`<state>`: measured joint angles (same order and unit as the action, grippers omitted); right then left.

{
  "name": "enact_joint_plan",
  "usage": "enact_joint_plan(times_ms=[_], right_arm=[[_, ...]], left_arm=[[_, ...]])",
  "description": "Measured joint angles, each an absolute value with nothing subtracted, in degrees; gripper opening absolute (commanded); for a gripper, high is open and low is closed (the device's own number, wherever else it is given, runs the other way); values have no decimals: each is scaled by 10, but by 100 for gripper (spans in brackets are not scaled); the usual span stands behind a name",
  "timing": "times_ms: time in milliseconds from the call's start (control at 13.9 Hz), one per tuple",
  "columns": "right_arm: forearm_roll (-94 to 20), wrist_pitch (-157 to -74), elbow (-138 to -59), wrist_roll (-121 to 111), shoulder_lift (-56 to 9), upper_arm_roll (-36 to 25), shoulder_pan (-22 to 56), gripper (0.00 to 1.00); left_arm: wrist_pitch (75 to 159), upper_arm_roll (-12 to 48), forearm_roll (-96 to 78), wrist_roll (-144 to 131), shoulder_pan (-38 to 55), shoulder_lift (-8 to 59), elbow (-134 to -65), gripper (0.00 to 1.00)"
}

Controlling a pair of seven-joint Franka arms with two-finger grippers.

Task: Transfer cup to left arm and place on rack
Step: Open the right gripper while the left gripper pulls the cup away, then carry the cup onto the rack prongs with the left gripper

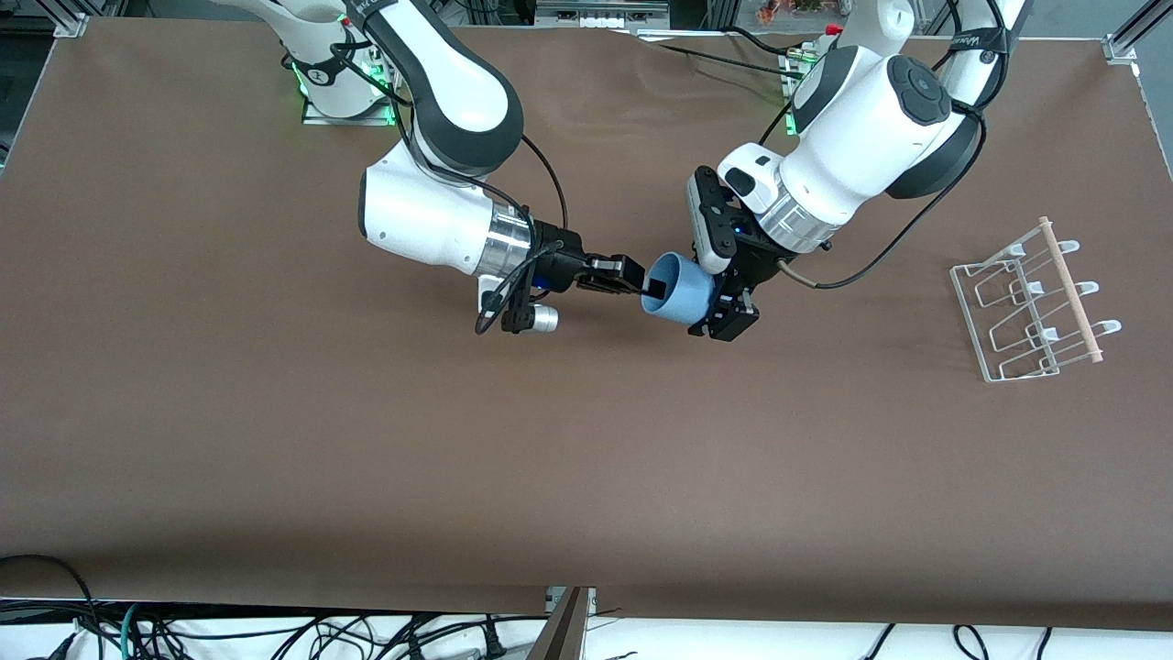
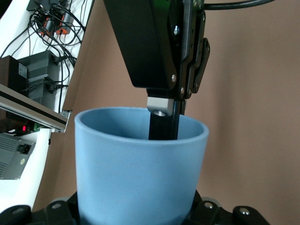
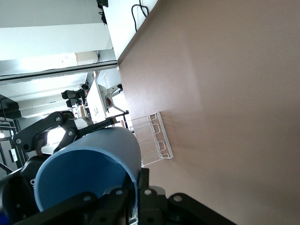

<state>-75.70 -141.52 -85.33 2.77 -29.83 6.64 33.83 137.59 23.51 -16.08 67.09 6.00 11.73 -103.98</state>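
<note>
Light blue plastic cup (image 1: 679,288), held on its side in the air over the middle of the brown table (image 1: 275,440), mouth turned toward the right arm's end. Left gripper (image 1: 724,316): clamped on the cup's body near its closed base, fingers pressed against the outer wall; the left wrist view shows the blue wall (image 2: 140,173) filling the space just above the gripper's knuckles. Right gripper (image 1: 644,280): pinching the cup's rim, one black finger (image 2: 161,124) inside the mouth and the other outside the wall, so both grippers hold the cup at once. In the right wrist view the open mouth (image 3: 84,180) sits directly over that gripper's fingers. Both arms reach in from their bases at the table's far edge and meet at the cup; their forearms and trailing black cables hang over the table's middle. Open room: bare brown cloth lies all round the handover point, broad toward the front camera and toward the right arm's end. White wire rack (image 1: 1026,307) with looped prongs and a light wooden dowel (image 1: 1070,290) along one side: it stands on the table toward the left arm's end, well apart from the cup, with plain cloth between the two. Nothing stands between the cup and the rack. Loose cables (image 1: 229,632) lie off the table's edge nearest the front camera.
</note>
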Motion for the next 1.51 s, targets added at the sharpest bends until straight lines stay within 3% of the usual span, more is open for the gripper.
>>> enact_joint_plan(times_ms=[287, 861, 1292, 1507], right_arm=[[-757, -1419, -841, 20, -297, 64, 338, 100], [-739, -1411, -864, 18, -269, 13, 336, 100], [-568, -1229, -871, 17, -262, -75, 335, 100], [-482, -1163, -871, 14, -257, -115, 334, 100]], left_arm=[[1288, 220, -150, 670, 32, 108, -1038, 0], [1098, 100, 22, 729, -53, 95, -1028, 0], [1003, 72, 368, 629, -75, 106, -1036, 0], [975, 75, 569, 549, -73, 134, -1072, 0]])
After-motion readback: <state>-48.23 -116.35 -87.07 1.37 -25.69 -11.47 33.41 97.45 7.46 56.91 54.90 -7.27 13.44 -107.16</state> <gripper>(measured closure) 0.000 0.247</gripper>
